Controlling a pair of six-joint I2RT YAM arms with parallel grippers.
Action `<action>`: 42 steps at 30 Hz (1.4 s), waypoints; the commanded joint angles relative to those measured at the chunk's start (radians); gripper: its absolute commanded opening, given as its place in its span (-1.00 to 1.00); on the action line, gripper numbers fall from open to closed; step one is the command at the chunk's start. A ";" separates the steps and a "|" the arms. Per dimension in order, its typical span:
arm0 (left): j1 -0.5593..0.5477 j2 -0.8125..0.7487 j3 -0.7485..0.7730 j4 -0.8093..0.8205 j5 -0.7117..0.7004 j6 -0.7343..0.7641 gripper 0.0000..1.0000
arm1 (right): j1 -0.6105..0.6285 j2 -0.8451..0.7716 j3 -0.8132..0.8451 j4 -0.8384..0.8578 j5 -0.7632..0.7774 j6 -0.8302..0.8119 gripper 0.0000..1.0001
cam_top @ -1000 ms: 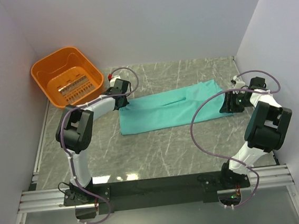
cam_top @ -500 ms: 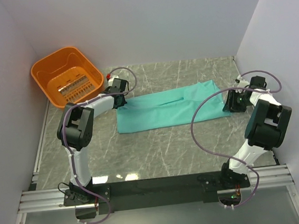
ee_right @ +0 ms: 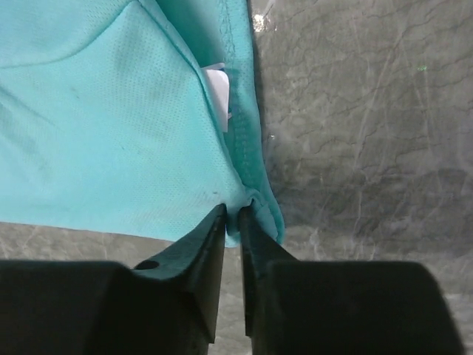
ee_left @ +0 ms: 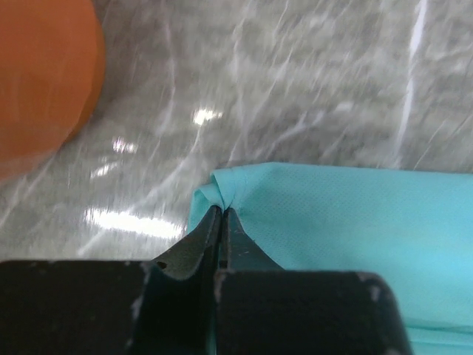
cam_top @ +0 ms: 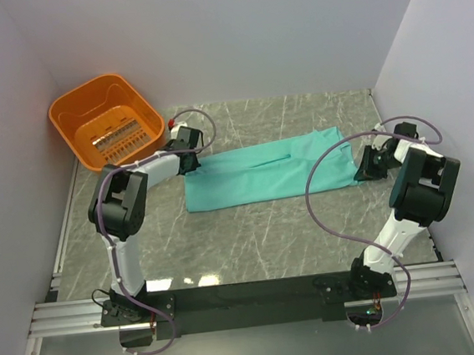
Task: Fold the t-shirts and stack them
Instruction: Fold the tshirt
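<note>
No writing, brand, number or sign can be read anywhere, and the small white label (ee_right: 216, 83) inside the neck of the teal t-shirt (ee_right: 103, 140) is too blurred to show any print.

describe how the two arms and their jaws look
Both the left arm and the right arm have white links with bulky black joints. A thin purplish cable loops loosely along each. The left wrist carries a small red part. The jaws are matte black, tapering to narrow tips, with pale scuffs on their bodies.
</note>
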 commanded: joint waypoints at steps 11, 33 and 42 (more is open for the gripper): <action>-0.014 -0.340 -0.398 0.085 0.055 -0.177 -0.97 | 0.012 0.130 0.355 -0.173 0.060 -0.126 -1.00; -0.058 -0.457 -0.499 0.115 0.098 -0.233 -0.26 | 0.115 -0.125 0.231 -0.218 -0.099 -0.491 0.15; -0.058 -0.746 -0.592 0.101 0.161 -0.236 0.31 | 0.706 -0.461 -0.168 -0.137 -0.288 -0.764 0.14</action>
